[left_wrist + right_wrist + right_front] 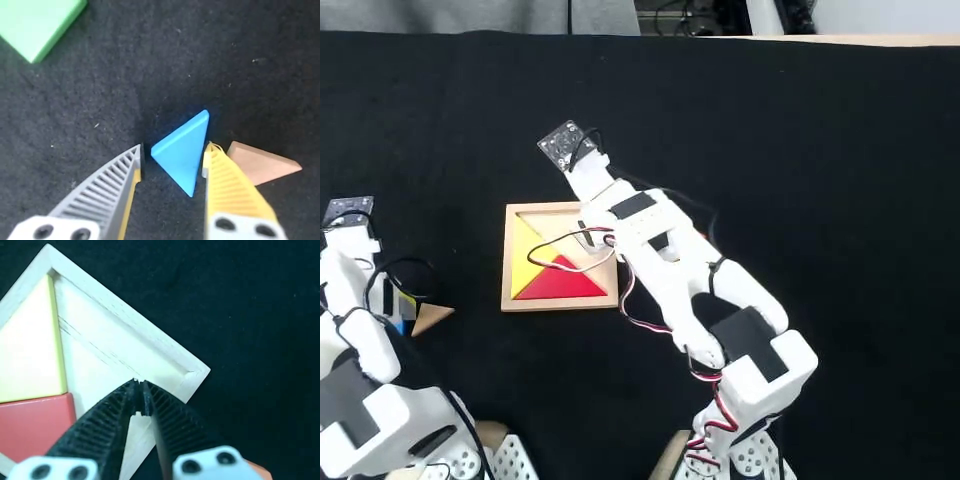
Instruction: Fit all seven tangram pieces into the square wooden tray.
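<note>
The square wooden tray (pixel 510 258) holds a yellow triangle (pixel 527 257) and a red triangle (pixel 565 284); part of its floor (pixel 100 365) is bare. My right gripper (pixel 140 385) is shut with nothing in it, its tips just above that bare floor near a tray corner. A blue triangle (pixel 182 147) lies flat on the black cloth to the tray's left. My left gripper (pixel 172 156) is open and straddles it, with the yellow finger (pixel 220 175) against one edge. A tan triangle (pixel 262 165) lies just beside that finger.
A green piece (pixel 35 22) lies on the cloth beyond the blue triangle. The right arm (pixel 660 270) and its wires cross the tray's right side. An orange-red corner (pixel 260 472) shows outside the tray. Black cloth (pixel 820 150) covers the table.
</note>
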`<act>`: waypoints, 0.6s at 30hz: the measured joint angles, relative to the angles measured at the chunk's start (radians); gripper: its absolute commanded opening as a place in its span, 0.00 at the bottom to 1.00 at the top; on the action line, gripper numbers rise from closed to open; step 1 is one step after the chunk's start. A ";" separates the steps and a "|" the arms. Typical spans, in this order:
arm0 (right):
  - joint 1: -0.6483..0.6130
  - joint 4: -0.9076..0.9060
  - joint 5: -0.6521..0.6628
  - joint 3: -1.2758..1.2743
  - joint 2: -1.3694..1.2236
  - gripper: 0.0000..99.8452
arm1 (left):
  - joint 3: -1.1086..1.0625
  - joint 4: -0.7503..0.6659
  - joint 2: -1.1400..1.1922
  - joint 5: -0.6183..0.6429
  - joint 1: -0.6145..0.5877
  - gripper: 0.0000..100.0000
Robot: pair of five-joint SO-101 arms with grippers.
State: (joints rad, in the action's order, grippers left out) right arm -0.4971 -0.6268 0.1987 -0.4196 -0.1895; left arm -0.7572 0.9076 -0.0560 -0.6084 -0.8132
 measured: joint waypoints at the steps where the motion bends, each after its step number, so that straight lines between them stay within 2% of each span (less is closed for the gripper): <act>1: 0.000 0.000 0.000 0.000 0.000 0.01 | 0.000 -0.011 0.000 -0.003 0.000 0.20; 13: 0.000 0.000 0.000 0.000 0.000 0.01 | -0.005 -0.020 -0.002 -0.005 0.009 0.19; 18: 0.000 0.000 0.000 0.000 0.000 0.01 | -0.014 -0.025 -0.005 0.000 0.035 0.07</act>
State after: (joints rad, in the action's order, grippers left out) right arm -0.4971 -0.6268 0.1987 -0.4196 -0.1895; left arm -0.7710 0.8830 -0.0606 -0.6084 -0.7779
